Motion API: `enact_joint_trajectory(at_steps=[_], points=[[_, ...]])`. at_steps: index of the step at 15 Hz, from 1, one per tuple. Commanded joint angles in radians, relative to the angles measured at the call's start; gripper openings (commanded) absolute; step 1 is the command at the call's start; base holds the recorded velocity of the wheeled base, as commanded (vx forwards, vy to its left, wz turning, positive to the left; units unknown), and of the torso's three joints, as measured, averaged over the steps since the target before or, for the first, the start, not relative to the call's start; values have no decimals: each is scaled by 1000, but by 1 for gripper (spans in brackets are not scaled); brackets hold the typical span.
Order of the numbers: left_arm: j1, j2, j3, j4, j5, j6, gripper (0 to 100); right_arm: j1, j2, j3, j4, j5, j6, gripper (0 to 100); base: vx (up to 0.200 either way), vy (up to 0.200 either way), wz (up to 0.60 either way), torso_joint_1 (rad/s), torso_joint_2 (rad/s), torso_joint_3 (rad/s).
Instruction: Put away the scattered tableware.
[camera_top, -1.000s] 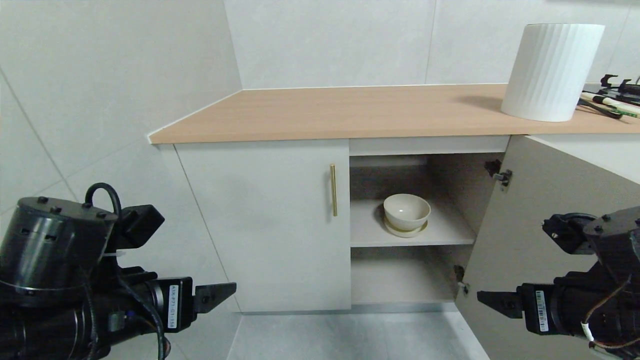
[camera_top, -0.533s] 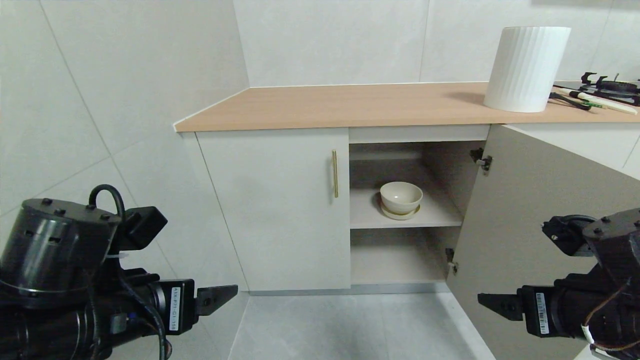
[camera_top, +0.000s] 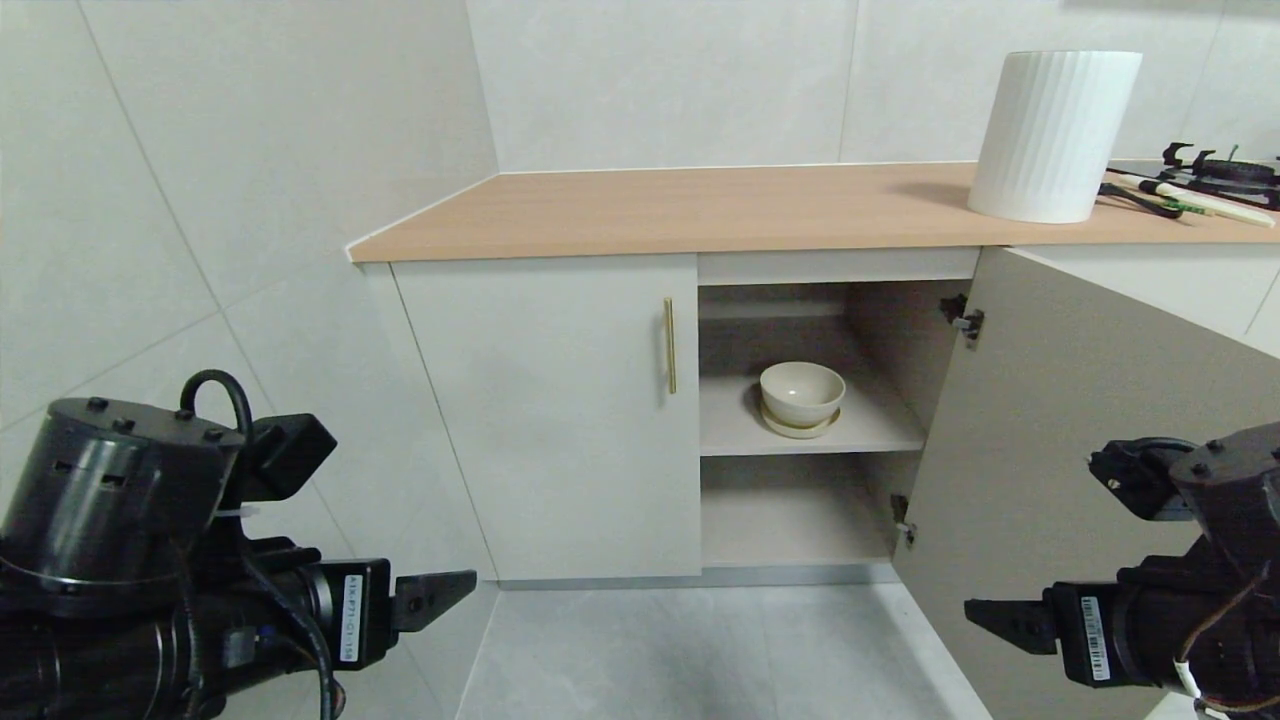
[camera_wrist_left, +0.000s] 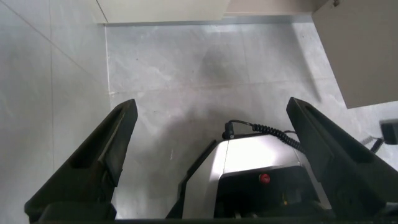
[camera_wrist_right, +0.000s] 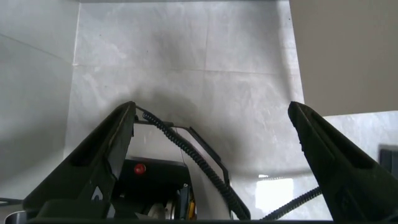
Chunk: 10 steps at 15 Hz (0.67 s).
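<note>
A cream bowl sits upright on a small matching plate, and the pair rests on the middle shelf of a pale cupboard, in its right-hand compartment, towards the left of that shelf and clear of the side walls. The compartment's door is swung wide open towards the robot's right, its inner face and two hinges showing. The neighbouring left-hand door is shut, with a slim gold handle standing vertical along its right edge, just beside the open compartment. The bottom of the cupboard lies below the shelf. On top runs a wood-toned surface, and at its right end stands a tall white ribbed container, upright, with a few long utensils lying just beside it on its right. The left claw hangs low on the robot's left, well apart from the cupboard and above the grey tiled floor; in the left wrist view the left claw has its two dark fingers spread wide with nothing between them but floor. The right claw hangs low on the robot's right, in front of the open door's lower part; in the right wrist view the right claw is likewise spread wide and empty, its fingers framing floor tiles.
</note>
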Motion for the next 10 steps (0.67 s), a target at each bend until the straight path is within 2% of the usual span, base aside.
enact_joint_trajectory(at_steps=[1, 5, 7, 10], points=[[0, 2, 0, 0, 0, 0, 100, 0, -2, 0, 0, 0, -1, 100, 0, 0, 0, 0, 0, 0], [0, 4, 0, 0, 0, 2, 100, 1, -2, -3, 63, 0, -6, 100, 0, 0, 0, 0, 0, 0], [0, 5, 3, 0, 0, 2, 100, 0, -6, 0, 86, 0, -34, 100, 0, -200, 0, 7, 5, 0], [0, 7, 3, 0, 0, 2, 100, 1, -38, -8, 212, 2, -81, 100, 0, -200, 0, 7, 1, 6]])
